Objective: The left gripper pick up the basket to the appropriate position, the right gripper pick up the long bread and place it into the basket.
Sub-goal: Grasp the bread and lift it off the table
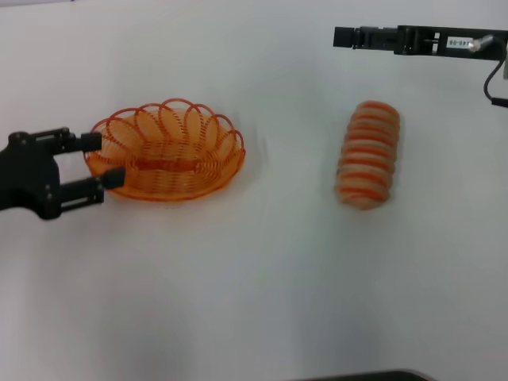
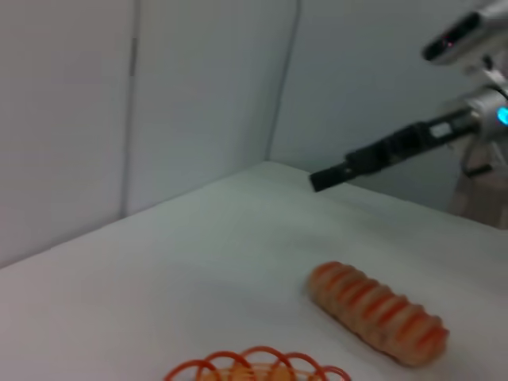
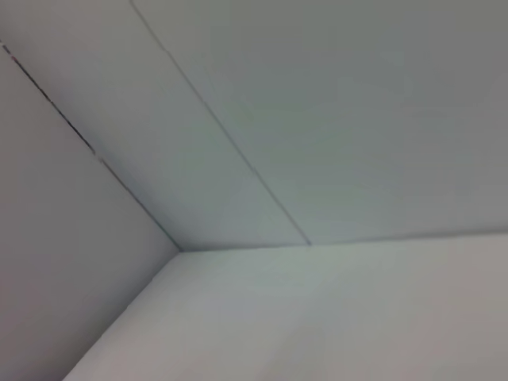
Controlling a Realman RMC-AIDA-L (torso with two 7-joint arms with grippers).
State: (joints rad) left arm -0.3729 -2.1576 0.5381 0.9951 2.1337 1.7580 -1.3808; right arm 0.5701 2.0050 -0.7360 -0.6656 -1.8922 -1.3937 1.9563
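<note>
Here the left hand [image 1: 101, 163] stood open above the basket [image 1: 165, 151] rim; a shallow bite could slip off the wire. The bread [image 1: 368, 155] lay right of the basket, the right hand [image 1: 343, 36] beyond it, grip unclear.

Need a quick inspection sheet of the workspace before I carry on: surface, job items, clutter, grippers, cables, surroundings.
Surface: white table, bare around the items.
Job's things: orange wire basket upright, nothing inside; long bread lying on the table to its right, apart from it.
Clutter: nothing seen.
Grippers: left gripper open, fingers above the basket's left rim; right gripper at the far right, above and beyond the bread, touching nothing.
Cables: black cable by the right wrist.
Surroundings: plain grey wall panels.
</note>
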